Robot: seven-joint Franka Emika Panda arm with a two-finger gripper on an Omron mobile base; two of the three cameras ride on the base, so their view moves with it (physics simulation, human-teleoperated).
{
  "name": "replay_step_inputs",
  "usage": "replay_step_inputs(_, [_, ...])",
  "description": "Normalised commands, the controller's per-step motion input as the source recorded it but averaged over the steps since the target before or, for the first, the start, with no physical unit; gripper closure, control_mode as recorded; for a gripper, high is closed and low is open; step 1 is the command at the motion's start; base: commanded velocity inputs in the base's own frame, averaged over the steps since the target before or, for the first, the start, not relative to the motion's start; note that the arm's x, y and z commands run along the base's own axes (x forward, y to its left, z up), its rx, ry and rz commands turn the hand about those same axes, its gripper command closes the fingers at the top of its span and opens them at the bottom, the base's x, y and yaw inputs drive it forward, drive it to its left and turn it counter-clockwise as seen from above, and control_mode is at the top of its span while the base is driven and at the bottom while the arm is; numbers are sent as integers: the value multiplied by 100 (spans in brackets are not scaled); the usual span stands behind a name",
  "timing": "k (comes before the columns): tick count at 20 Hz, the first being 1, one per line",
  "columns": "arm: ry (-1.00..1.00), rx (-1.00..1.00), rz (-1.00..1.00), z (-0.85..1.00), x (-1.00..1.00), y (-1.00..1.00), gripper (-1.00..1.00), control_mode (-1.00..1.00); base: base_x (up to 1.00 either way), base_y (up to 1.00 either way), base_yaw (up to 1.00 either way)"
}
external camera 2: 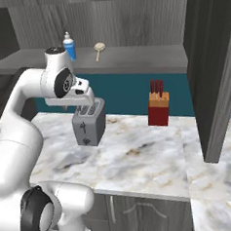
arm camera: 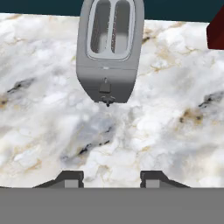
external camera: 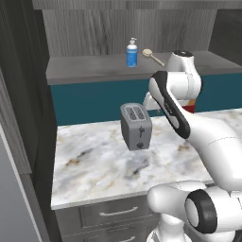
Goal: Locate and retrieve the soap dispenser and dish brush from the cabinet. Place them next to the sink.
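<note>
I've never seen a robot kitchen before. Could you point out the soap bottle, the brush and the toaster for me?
soap dispenser (external camera: 132,56), left base view, on its blue body.
dish brush (external camera: 147,52), left base view, on its round head.
toaster (external camera 2: 89,123), right base view, on its grey side.

From behind the arm on its left, we look forward and down at the toaster (external camera: 136,125) on the marble table (external camera: 94,165). From its right, we share that toaster (external camera 2: 89,121) and the cabinet (external camera 2: 133,57) shelf. Our hand camera looks steeply down, close over the toaster (arm camera: 109,52).
</note>
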Motion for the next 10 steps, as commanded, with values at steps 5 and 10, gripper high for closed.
replay_step_inputs(5, [-2,0,0,0,-14,0,-100,-100,0,0,0])
replay_step_inputs(10, [-13,0,0,12,-30,0,-100,-100,0,0,0])
